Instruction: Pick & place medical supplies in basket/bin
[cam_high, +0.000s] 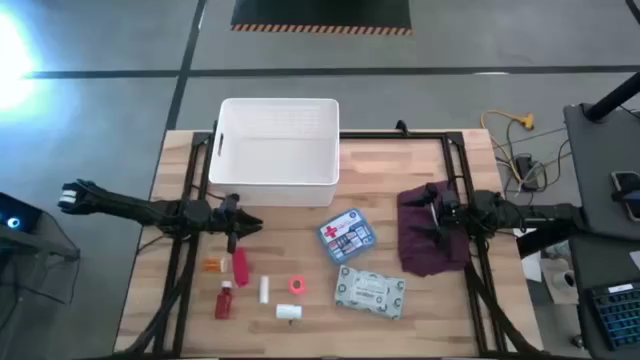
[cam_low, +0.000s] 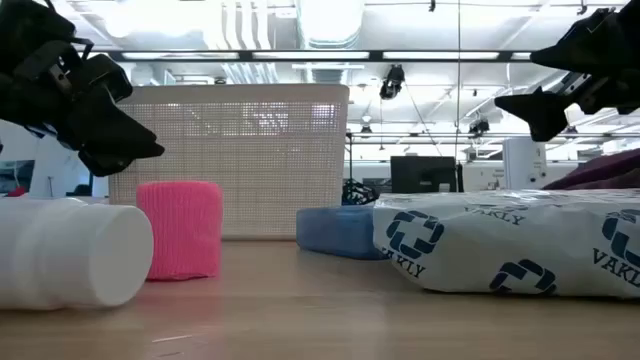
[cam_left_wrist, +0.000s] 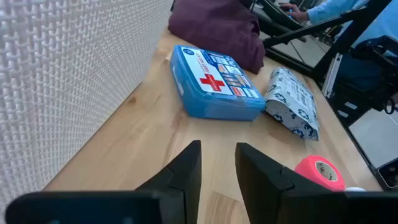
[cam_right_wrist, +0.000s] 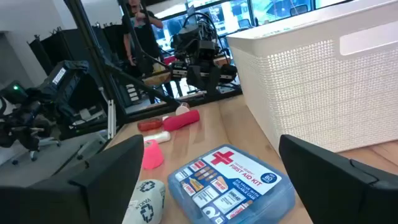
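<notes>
The white perforated basket stands at the table's far middle. In front of it lie the blue-white box with a red cross, the pale wipes pack, a pink tape roll, a white bottle, a white tube, a pink tube, a red bottle and an orange item. My left gripper hovers just in front of the basket's near left corner, fingers a little apart, empty. My right gripper hovers over the maroon cloth, wide open, empty.
The maroon cloth lies on the table's right part, beside the box. Bare wood shows between the basket and the box and along the table's near edge. Beyond the table's right edge stand desks with cables and a keyboard.
</notes>
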